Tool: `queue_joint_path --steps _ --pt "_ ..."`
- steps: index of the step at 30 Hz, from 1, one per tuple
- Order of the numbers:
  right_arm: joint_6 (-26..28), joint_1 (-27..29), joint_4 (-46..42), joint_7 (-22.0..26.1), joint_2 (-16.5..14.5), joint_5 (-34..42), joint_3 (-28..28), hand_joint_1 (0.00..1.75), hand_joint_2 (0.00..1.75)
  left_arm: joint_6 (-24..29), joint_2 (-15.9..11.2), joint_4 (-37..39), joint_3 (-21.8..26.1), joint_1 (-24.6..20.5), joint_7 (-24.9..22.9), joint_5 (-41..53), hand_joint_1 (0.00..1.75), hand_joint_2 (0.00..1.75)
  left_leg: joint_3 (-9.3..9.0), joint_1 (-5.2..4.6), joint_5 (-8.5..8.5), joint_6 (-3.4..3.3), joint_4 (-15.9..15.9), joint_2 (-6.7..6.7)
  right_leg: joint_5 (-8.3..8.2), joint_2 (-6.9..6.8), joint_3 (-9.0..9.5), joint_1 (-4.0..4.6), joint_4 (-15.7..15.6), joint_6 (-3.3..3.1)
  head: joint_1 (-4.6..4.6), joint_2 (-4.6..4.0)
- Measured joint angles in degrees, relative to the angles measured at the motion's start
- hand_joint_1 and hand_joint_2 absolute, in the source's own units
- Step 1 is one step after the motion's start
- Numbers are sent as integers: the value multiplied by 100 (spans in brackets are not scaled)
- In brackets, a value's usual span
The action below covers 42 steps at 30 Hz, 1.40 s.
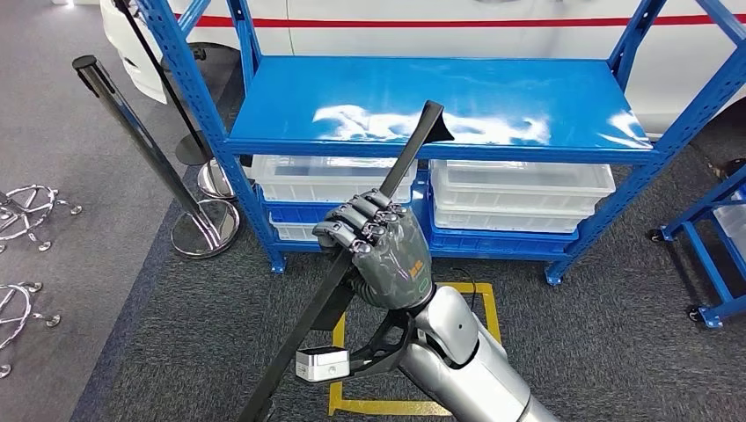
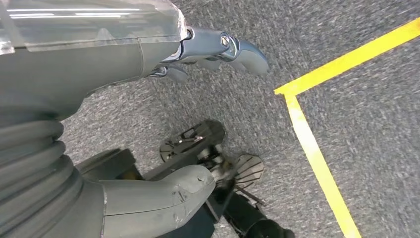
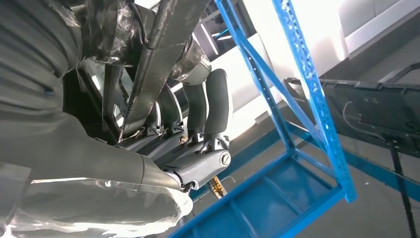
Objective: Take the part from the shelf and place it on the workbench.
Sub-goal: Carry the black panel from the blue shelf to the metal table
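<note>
Head view: the right hand (image 1: 376,251) is raised in front of the blue shelf (image 1: 431,110), its fingers wrapped tight around a long, thin black part (image 1: 347,259). The part runs on a slant, its far end with a small flared tip lying over the front edge of the shelf's top board, its near end dropping towards the lower left, past the wrist. Under the top board sit clear plastic bins (image 1: 519,193) on a lower level. To the left of the shelf stand black barrier posts (image 1: 145,141) on round chrome bases. A yellow floor marking (image 1: 488,316) lies on the grey carpet behind the arm.

In the right wrist view the dark fingers (image 3: 198,124) are closed over the black part (image 3: 158,64), with the blue frame (image 3: 307,89) beyond.

In the left wrist view the left hand (image 2: 148,129) hangs over grey carpet near a yellow line (image 2: 317,153), fingers apart and holding nothing.
</note>
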<state>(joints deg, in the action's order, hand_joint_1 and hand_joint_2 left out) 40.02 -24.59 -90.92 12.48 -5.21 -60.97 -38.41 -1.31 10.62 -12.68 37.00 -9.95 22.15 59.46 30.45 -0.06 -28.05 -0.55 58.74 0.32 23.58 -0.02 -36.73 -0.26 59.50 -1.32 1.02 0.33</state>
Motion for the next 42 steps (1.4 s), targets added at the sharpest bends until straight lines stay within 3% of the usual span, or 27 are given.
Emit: queue_joint_path --steps 2,4,6,8,9,10,11,13,15,19,20,22,24,25,26,27,29,31,33,35,37,39,40,41,42 --pt "0 -5 -1 0 -1 -1 -2 175 175 -1 -4 0 -10 -3 -1 7 0 175 -26 -40 45 -38 -105 -1 -66 -6 -9 -21 -26 75 1 0" --pt "0 -12 -3 -1 2 -1 -3 175 175 -5 -3 0 -20 -7 -1 12 0 175 -19 -15 148 -111 -206 13 -44 -3 -35 -23 -5 138 -1 0" --pt "0 -26 -10 -4 8 0 -3 175 175 -13 -1 0 -31 -23 -1 12 0 175 23 18 266 -177 -290 34 269 3 -172 -21 333 183 -3 0" --pt "0 -32 -16 -6 21 1 -4 175 175 -17 1 0 -39 -31 -1 8 0 175 131 11 338 -198 -280 45 734 5 -425 -41 1050 226 -4 0" --pt "0 -31 -17 -7 31 1 -5 175 175 -17 1 0 -42 -30 -1 5 0 175 194 11 370 -195 -261 47 866 4 -507 -54 1348 248 -4 0" --pt "0 -30 -17 -8 40 1 -5 175 175 -17 1 0 -44 -29 -1 2 0 175 258 15 398 -187 -234 49 895 3 -504 -70 1480 269 -3 0" --pt "0 -30 -17 -8 46 1 -5 175 175 -18 1 0 -46 -28 -1 -1 0 175 318 21 420 -174 -203 49 820 0 -385 -89 1386 286 -4 0" --pt "1 -38 -19 -7 51 1 -7 175 175 -19 0 0 -57 -29 -1 -4 0 175 423 37 446 -135 -120 46 598 -10 99 -128 686 315 -3 0" --pt "2 -45 -26 -7 52 0 -10 175 175 -19 -2 0 -68 -33 -1 -5 0 175 502 34 469 -72 -42 39 474 7 417 -117 166 282 -2 0" --pt "1 -54 -41 -7 58 -1 -14 175 175 -18 -4 0 -75 -29 -1 -5 0 175 594 50 503 78 23 27 389 33 371 -79 64 82 0 0" --pt "1 -56 -44 -7 58 -1 -14 175 175 -18 -3 0 -76 -27 -1 -5 0 175 647 64 395 107 129 22 346 27 341 -78 47 27 -1 0" --pt "-1 -62 -49 -7 57 -1 -14 175 175 -19 -2 0 -78 -25 -2 -4 0 175 854 79 -45 145 673 15 259 16 257 -73 32 -51 1 0" --pt "-2 -65 -49 -8 57 -1 -14 175 175 -24 -2 0 -82 -16 -24 6 0 175 1065 80 -455 157 1378 15 177 11 142 -47 37 -76 1 0" --pt "-2 -65 -49 -10 57 -1 -14 175 175 -26 -2 0 -87 -6 -51 19 0 175 1070 78 -519 149 1547 14 134 11 82 -33 42 -80 1 0" --pt "-2 -64 -48 -14 57 -1 -14 175 175 -28 -3 0 -96 8 -84 34 0 175 970 73 -481 130 1508 14 95 12 27 -21 47 -79 1 0" --pt "-2 -64 -48 -19 57 -1 -14 175 175 -28 -5 0 -107 21 -115 47 0 175 761 65 -362 102 1255 13 59 15 -18 -13 52 -77 1 0" --pt "-1 -65 -50 -32 57 -1 -14 175 175 -28 -19 0 -122 38 -147 56 0 175 207 25 -137 28 451 9 -5 17 -74 -6 56 -53 1 0" --pt "0 -67 -52 -43 57 -2 -15 175 175 -27 -35 0 -128 43 -157 56 0 175 -67 -25 -41 -28 -22 6 -72 7 -92 -16 42 8 1 0" --pt "0 -69 -52 -48 57 -3 -16 175 175 -26 -45 0 -130 53 -164 55 0 175 -44 -54 20 -71 -100 9 -147 -4 -93 -30 -1 88 1 0" --pt "0 -76 -53 -49 60 -3 -17 175 175 -26 -49 0 -135 57 -169 54 0 175 -31 -30 138 -139 -202 29 -73 -2 -133 -31 60 147 0 0" --pt "0 -81 -54 -50 65 -3 -18 175 175 -26 -48 0 -143 55 -170 54 0 175 26 -1 272 -198 -272 48 337 6 -297 -33 504 183 -2 0" --pt "0 -75 -52 -52 74 -3 -19 175 175 -26 -49 0 -152 62 -172 54 0 175 155 -4 359 -216 -259 51 791 8 -517 -49 1212 223 -2 0" --pt "0 -70 -51 -52 80 -3 -19 175 175 -26 -49 0 -157 67 -172 55 0 175 226 -3 396 -210 -241 53 879 6 -559 -62 1449 244 -3 0" --pt "0 -67 -50 -52 85 -3 -19 175 175 -26 -49 0 -162 70 -174 56 0 175 298 -1 430 -198 -216 55 862 4 -504 -76 1499 263 -2 0" --pt "0 -67 -50 -53 89 -3 -20 175 175 -25 -49 0 -167 72 -188 61 0 175 366 5 458 -182 -184 55 761 1 -337 -92 1334 278 -3 0"
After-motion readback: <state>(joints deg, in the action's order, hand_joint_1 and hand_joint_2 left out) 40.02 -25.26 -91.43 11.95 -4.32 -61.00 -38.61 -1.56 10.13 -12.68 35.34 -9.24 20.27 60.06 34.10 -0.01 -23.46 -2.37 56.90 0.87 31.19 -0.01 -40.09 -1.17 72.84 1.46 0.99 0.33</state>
